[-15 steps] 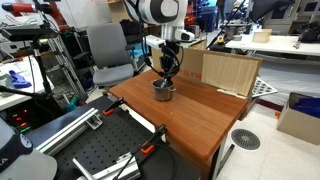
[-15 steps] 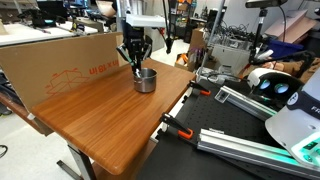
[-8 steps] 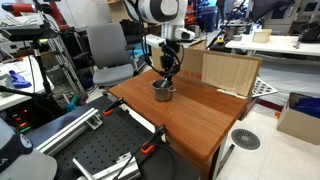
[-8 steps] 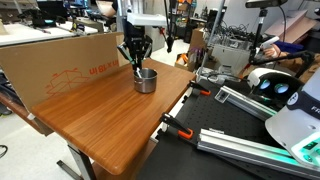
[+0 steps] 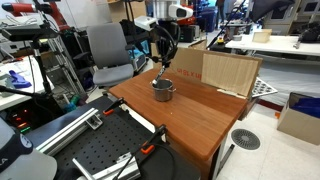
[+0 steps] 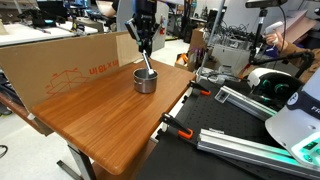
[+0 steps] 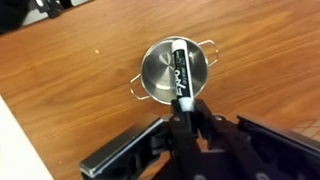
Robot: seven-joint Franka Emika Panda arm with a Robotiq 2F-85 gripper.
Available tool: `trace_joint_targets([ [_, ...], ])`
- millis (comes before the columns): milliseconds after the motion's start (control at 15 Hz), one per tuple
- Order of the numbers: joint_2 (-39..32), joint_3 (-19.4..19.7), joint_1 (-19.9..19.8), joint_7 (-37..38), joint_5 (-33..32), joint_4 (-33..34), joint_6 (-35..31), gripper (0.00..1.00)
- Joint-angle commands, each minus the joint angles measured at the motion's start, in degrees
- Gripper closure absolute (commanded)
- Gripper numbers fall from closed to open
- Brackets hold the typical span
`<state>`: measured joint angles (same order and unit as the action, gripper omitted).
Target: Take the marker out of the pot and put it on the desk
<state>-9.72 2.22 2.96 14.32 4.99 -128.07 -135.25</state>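
My gripper [image 7: 184, 112] is shut on the upper end of the marker [image 7: 180, 72], a dark pen with white lettering and a lighter end. In the wrist view the marker hangs down over the small round grey metal pot [image 7: 160, 78], which has two wire handles. In both exterior views the gripper [image 5: 162, 52] [image 6: 145, 45] is raised above the pot [image 5: 163, 91] [image 6: 146, 80], with the marker [image 6: 147, 62] slanting down so its lower tip is at the pot's rim. The pot stands on the reddish-brown wooden desk [image 5: 200, 115] [image 6: 100, 115].
An upright cardboard box [image 5: 230, 72] [image 6: 60, 65] stands at the desk's back edge beside the pot. A black perforated board [image 5: 100, 155] with clamps adjoins the desk. A grey chair [image 5: 108, 52] stands behind. Bare desk surface lies around the pot.
The gripper has risen from down at the pot to well above it, lifting the marker with it. The pot has not moved.
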Motion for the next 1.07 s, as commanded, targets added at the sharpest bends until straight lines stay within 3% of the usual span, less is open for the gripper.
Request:
trace_joint_targets([
  [0,7.45,-0.95,-0.69,-1.71,0.42,-5.58,-1.48,0.95],
  [333,10.49,-3.73,0.60,-7.89,8.20,-5.24,4.08,0.95],
  [667,7.40,-7.17,2.78,-6.70,7.28,-2.75,7.74,0.95],
  [1000,-0.50,-8.55,4.03,-4.47,5.40,3.71,12.07,0.95],
])
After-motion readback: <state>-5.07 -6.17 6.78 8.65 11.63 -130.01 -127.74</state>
